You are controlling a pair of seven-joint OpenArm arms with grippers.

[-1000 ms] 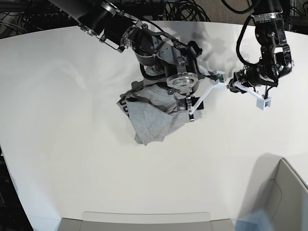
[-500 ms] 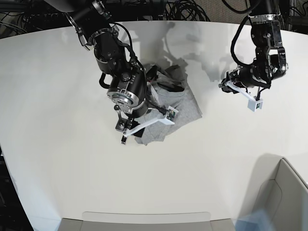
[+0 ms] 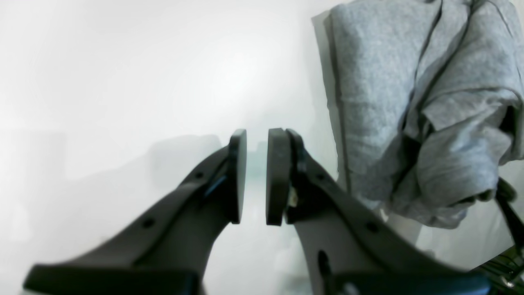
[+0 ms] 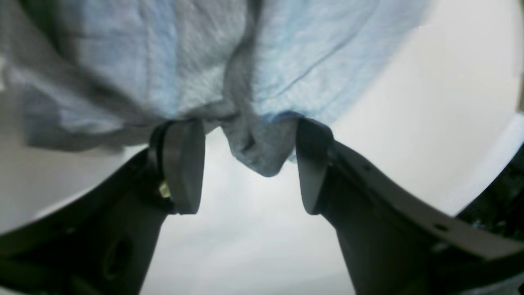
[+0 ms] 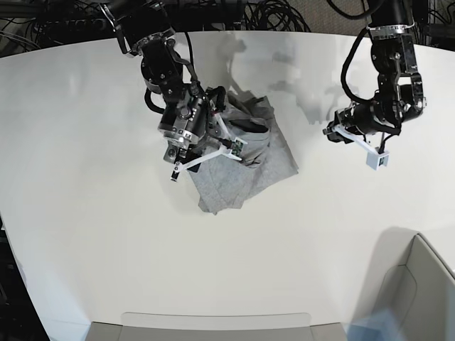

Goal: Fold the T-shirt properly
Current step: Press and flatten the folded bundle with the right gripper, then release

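The light grey T-shirt (image 5: 252, 160) lies crumpled in a heap at the middle of the white table (image 5: 85, 213). My right gripper (image 5: 205, 160) hovers over its left part. In the right wrist view its jaws (image 4: 247, 164) stand wide open, and the T-shirt (image 4: 258, 151) lies on the table below the empty fingertips. My left gripper (image 5: 371, 156) hangs above bare table to the right of the shirt. In the left wrist view its pads (image 3: 257, 176) are a narrow gap apart with nothing between them, and the T-shirt (image 3: 376, 102) lies beyond, to the right.
A grey box (image 5: 419, 284) stands at the front right corner. A flat grey tray edge (image 5: 213, 327) runs along the front. Black cables (image 5: 270, 14) pile up behind the table's far edge.
The right arm swung from the shirt's right side to its left, then settled over the left part. The shirt still spreads about as far right. The left gripper drifted slightly left.
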